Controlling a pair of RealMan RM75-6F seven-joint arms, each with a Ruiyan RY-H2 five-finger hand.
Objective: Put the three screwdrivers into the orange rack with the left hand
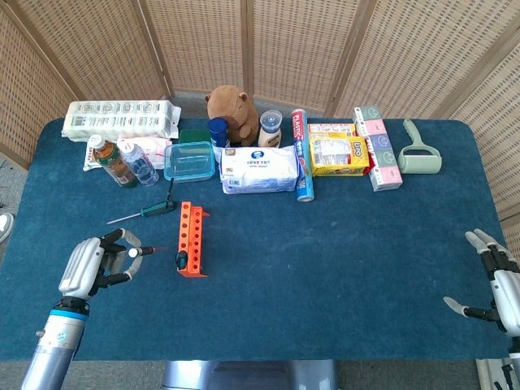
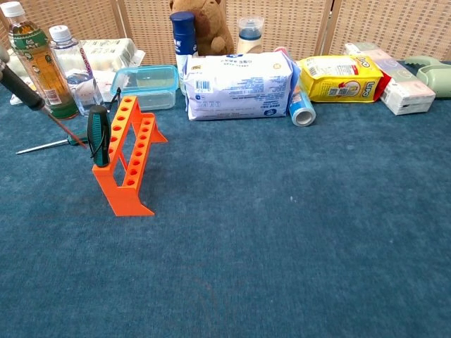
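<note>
At 9 o'clock of the rack (image 1: 192, 239), a screwdriver (image 2: 28, 98) with a thin red shaft is held in the closed left hand (image 1: 88, 265), tip toward the rack. One dark-handled driver (image 2: 98, 135) is racked upright; a green one (image 1: 142, 213) lies at 11 o'clock. Right hand (image 1: 497, 286) is spread, empty.

A table (image 1: 325, 268) covered in dark blue cloth carries everything. Just right of the left hand (image 1: 85, 266) stands an orange rack (image 1: 192, 240); beyond the hand a green-handled screwdriver (image 1: 140, 213) lies flat. Farther back sit bottles (image 1: 122, 161), a clear box (image 1: 190, 161), a wipes pack (image 1: 260, 169) and cartons (image 1: 378, 148).
</note>
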